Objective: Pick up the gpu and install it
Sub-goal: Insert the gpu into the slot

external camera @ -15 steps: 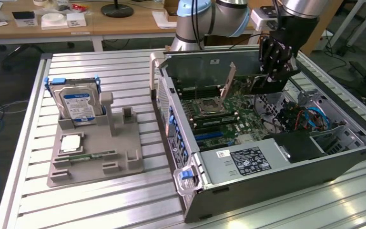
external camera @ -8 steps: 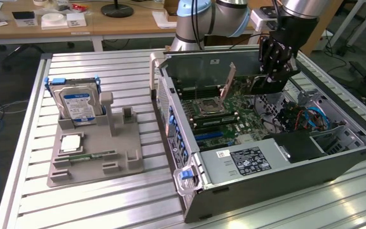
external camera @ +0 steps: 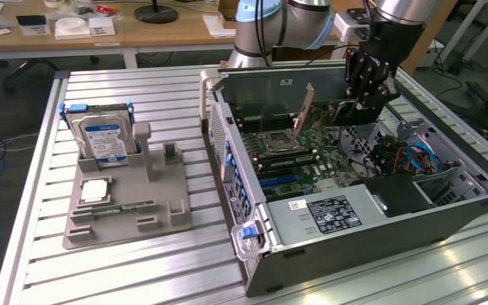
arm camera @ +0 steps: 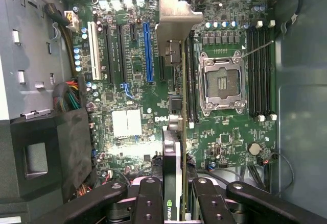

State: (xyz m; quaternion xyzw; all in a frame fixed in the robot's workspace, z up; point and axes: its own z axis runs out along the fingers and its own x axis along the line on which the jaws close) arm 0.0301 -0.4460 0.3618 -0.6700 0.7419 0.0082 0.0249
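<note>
In the exterior view, the black multi-link claw [external camera: 352, 108] reaches down into the open dark-grey computer case [external camera: 447, 222], which lies on its side on the ribbed aluminium worktop [external camera: 142, 273]. It is closed on the gpu [external camera: 307, 105], a thin flat card with a silver metal end bracket, held on edge above the green motherboard [external camera: 312, 143], beside the square silver processor socket [external camera: 276, 141]. Well apart, towards the exterior view's left, a grey moulded parts tray [external camera: 168, 190] carries a silver hard drive with a blue label [external camera: 101, 136].

In the wrist view the claw [arm camera: 174, 188] pinches the gpu [arm camera: 172, 150] from both sides. The card runs edge-on up to its bracket near the case's rear wall, between the long blue expansion slot [arm camera: 148, 50] and the processor socket [arm camera: 220, 83]. Whether its contacts have entered a slot cannot be told.

To do this step well, I judge the card should be kept parallel to its slot, the bracket lined up with the rear opening, and the press kept straight and even, clear of the socket.
</note>
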